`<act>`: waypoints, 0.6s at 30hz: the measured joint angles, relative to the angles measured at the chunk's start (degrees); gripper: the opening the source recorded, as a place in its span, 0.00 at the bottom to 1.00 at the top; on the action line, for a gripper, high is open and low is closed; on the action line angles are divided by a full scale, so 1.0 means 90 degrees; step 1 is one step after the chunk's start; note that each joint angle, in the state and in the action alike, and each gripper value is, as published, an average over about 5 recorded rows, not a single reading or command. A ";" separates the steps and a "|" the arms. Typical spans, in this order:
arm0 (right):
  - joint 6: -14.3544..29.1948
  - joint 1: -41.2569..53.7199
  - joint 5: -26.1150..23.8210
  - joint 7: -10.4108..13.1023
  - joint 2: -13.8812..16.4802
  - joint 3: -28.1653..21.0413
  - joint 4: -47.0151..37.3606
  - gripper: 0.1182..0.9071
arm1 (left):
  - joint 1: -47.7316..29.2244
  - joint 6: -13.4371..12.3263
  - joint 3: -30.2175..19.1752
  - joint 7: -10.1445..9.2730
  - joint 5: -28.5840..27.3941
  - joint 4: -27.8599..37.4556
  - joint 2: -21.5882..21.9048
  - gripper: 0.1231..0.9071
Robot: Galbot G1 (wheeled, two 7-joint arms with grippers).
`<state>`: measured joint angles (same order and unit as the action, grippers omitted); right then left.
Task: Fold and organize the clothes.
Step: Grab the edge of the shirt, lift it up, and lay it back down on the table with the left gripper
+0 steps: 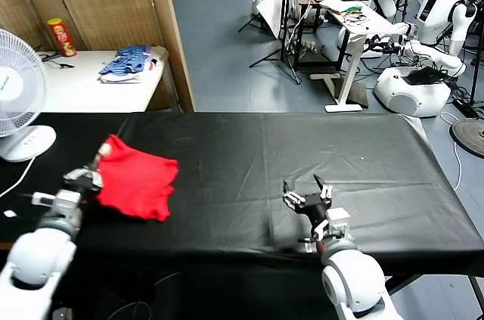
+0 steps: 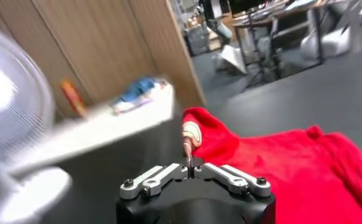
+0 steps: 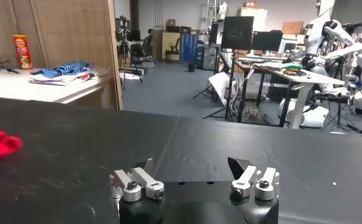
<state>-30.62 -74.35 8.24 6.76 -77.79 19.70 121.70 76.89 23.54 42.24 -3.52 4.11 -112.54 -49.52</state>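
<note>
Left tool [image 2: 190, 163] clenched on red T-shirt's [image 1: 136, 180] far-left corner; should lift clear, carry it rightward across. Right tool [image 1: 308, 197] released, idle near counter [image 1: 302, 153] edge.

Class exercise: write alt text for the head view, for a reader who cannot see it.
The left gripper is shut on a corner of a crumpled red T-shirt at the left of a black-covered table. The right gripper hovers open above the cloth near the front edge, well apart from the shirt.
</note>
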 joint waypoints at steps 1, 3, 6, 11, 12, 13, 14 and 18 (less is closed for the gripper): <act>0.0001 0.0003 0.0001 -0.0002 -0.0002 -0.0002 -0.0010 0.86 | 0.0031 -0.0010 0.0062 -0.0001 -0.0155 -0.0051 0.0090 0.02; 0.0003 0.0004 0.0002 -0.0004 -0.0008 -0.0006 -0.0026 0.86 | 0.0096 0.0000 0.0131 -0.0007 -0.0397 -0.0186 0.0197 0.02; 0.0002 -0.0012 -0.0002 -0.0010 -0.0016 -0.0022 -0.0039 0.86 | 0.0178 0.0050 0.0071 -0.0022 -0.0482 -0.0453 0.0192 0.02; -0.0009 -0.0063 -0.0019 -0.0023 -0.0015 -0.0017 -0.0035 0.86 | 0.0229 0.0084 -0.0546 -0.0108 0.0118 -0.0822 -0.0216 0.02; -0.0012 -0.0074 -0.0019 -0.0028 -0.0011 -0.0012 -0.0033 0.86 | 0.0209 0.0090 -0.0746 -0.0151 0.0292 -0.0848 -0.0338 0.02; -0.0014 -0.0083 -0.0015 -0.0036 -0.0006 -0.0007 -0.0033 0.86 | 0.0179 0.0089 -0.0959 -0.0196 0.0450 -0.0851 -0.0464 0.02; -0.0019 -0.0090 -0.0006 -0.0049 0.0003 -0.0007 -0.0034 0.86 | 0.0145 0.0077 -0.1181 -0.0235 0.0584 -0.0839 -0.0593 0.02; -0.0121 -0.0082 0.0156 -0.0175 0.0076 -0.0052 -0.0076 0.86 | -0.0015 -0.0123 -0.2029 -0.0318 0.0810 -0.0676 -0.1096 0.02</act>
<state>-31.71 -75.09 9.64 5.19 -77.11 19.23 121.01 76.76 22.44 23.98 -6.38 11.40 -118.63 -59.39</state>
